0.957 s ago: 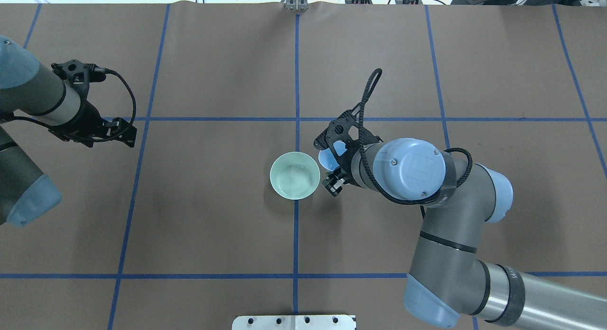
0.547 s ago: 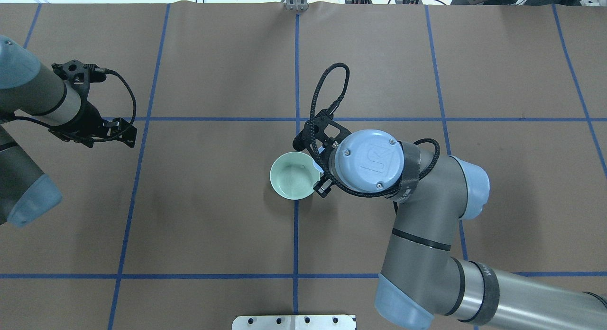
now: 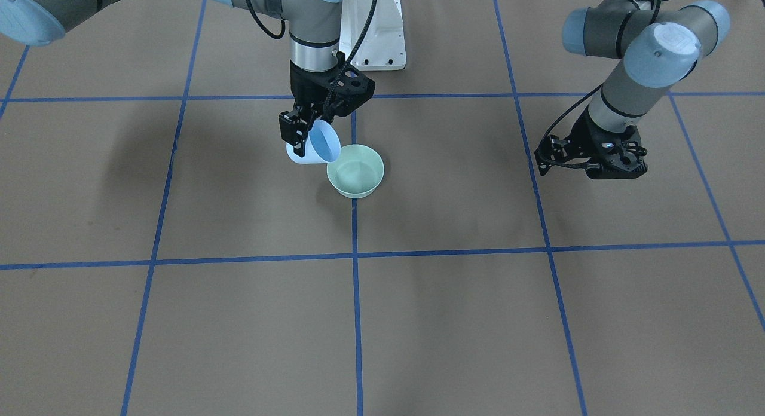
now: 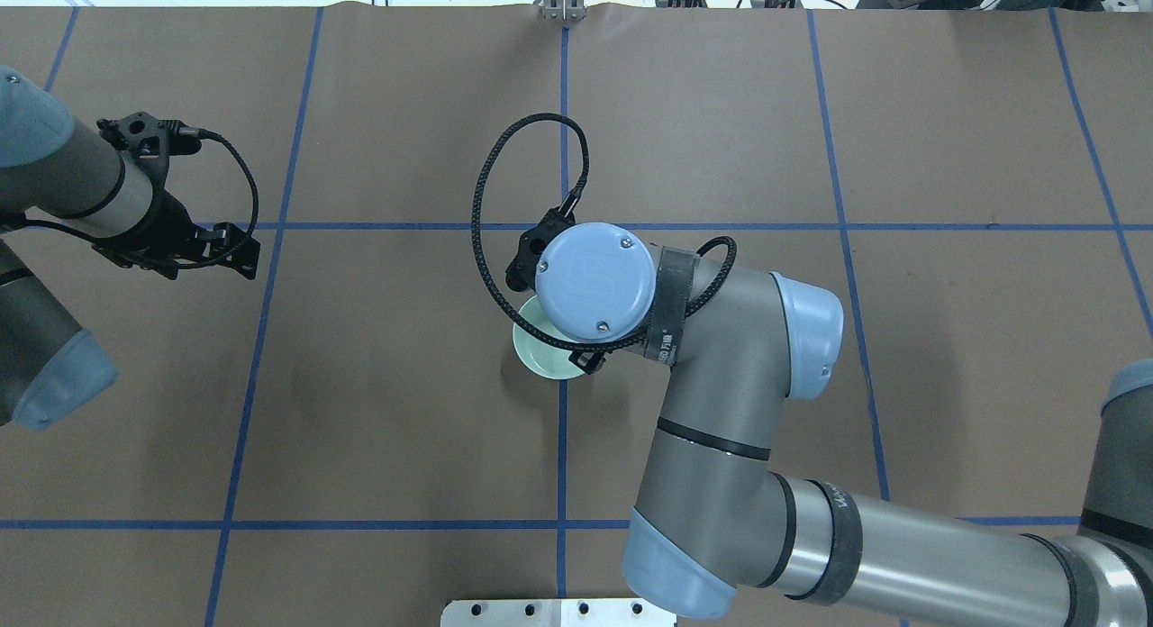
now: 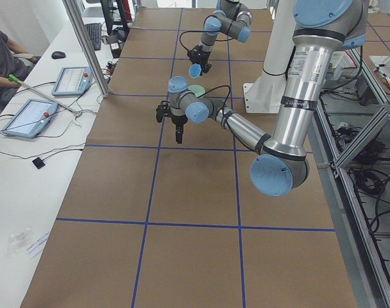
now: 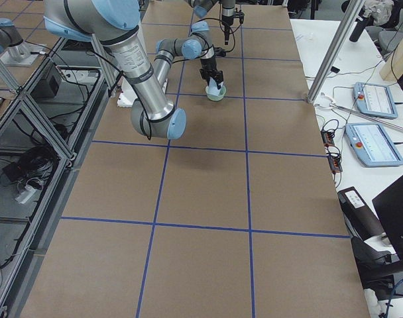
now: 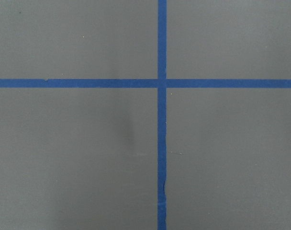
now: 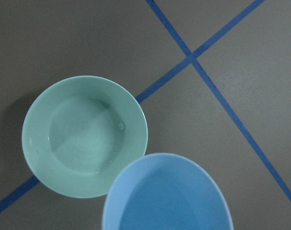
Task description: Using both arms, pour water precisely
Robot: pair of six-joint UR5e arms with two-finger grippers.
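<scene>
Now my right gripper (image 3: 302, 138), pinching the tilted blue cup (image 3: 323, 144), has swung over the green bowl (image 3: 357, 190); pouring looks imminent.

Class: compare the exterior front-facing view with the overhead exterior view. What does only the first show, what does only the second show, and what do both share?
Only front-facing: the blue cup, tilted in the right gripper at the rim of the green bowl, and the bowl's whole inside. Only overhead: the right arm's wrist cap from above, hiding that cup and most of the bowl. Both: the bowl, the left gripper far off to one side, and the blue tape grid.
</scene>
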